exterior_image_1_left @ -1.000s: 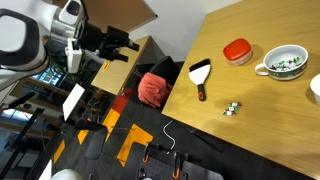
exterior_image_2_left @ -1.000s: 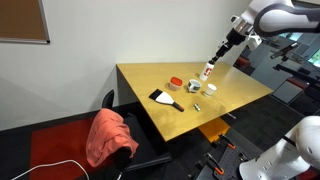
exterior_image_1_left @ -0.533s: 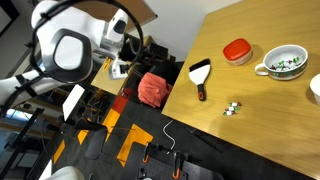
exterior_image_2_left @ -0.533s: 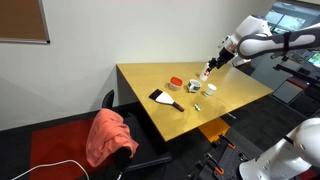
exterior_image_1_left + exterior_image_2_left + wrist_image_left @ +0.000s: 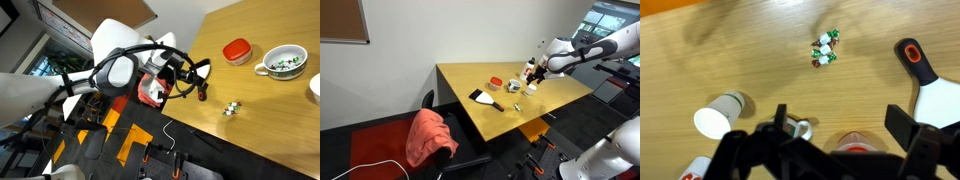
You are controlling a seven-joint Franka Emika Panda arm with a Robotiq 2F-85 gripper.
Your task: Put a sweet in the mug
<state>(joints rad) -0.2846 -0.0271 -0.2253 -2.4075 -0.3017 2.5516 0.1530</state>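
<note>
Sweets [image 5: 825, 50] lie clustered on the wooden table [image 5: 700, 50] beyond the gripper [image 5: 838, 118], whose jaws are spread wide, holding nothing. A black-handled spatula [image 5: 930, 100] lies off to one side. In an exterior view the mug [image 5: 283, 62] stands apart from them, near a red container [image 5: 237, 50].

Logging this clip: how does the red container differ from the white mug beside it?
The red container is low and flat; the white mug is taller and bowl-like. The red container looks closed on top; the mug is open, with small greenish pieces inside. The mug has a loop handle on its side; the red container shows none. Both are round and stand on the wooden table.
</note>
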